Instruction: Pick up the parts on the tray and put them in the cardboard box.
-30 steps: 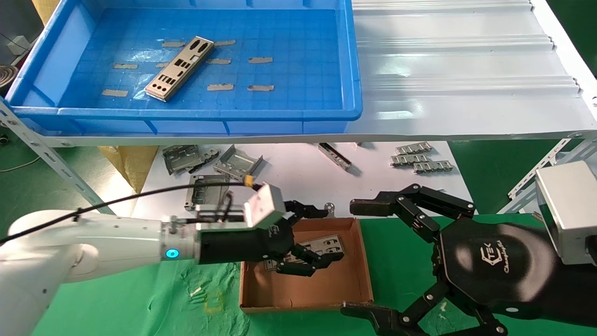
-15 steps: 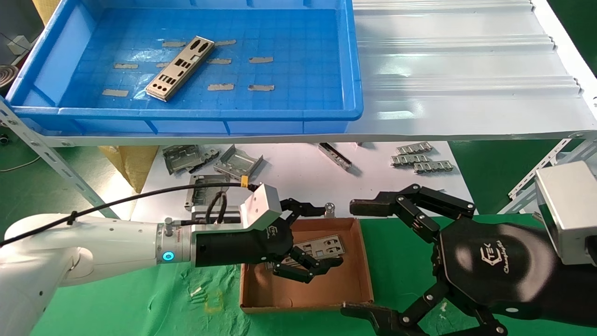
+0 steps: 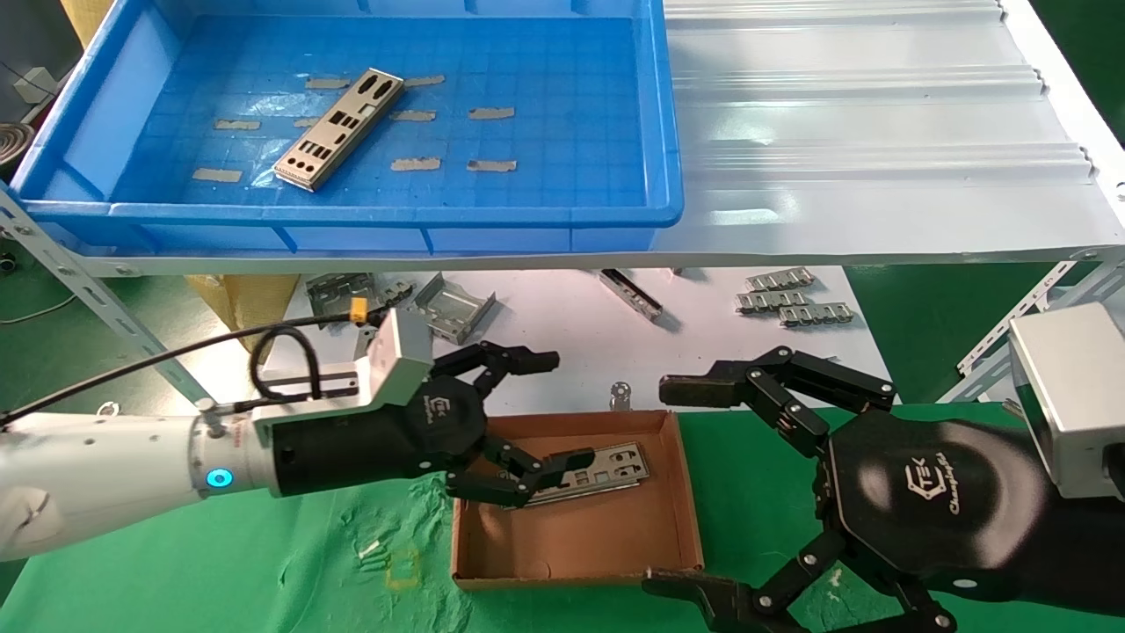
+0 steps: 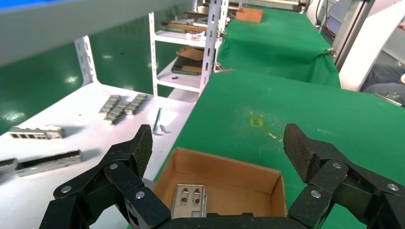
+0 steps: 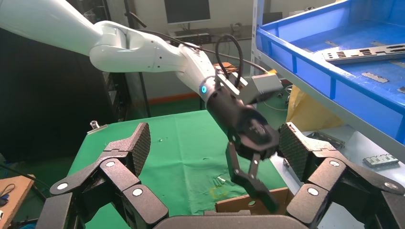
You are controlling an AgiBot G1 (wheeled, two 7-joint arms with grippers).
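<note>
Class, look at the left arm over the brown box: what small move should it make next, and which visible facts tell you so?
Probably lift the left pincer clear of the cardboard box and swing it up toward the blue tray. Its fingers are spread open, one metal plate already lies in the box, and another plate still waits in the tray. The right pincer is parked open beside the box.

We see bright, even overhead light, white glare on the corrugated shelf sheet (image 3: pixel 879 132), and soft shadows beneath it.

Grey metal brackets (image 3: pixel 431 303) and ribbed connector strips (image 3: pixel 791 301) lie on a white board (image 3: pixel 562 343) — green cloth (image 3: pixel 264 563) beside it.
</note>
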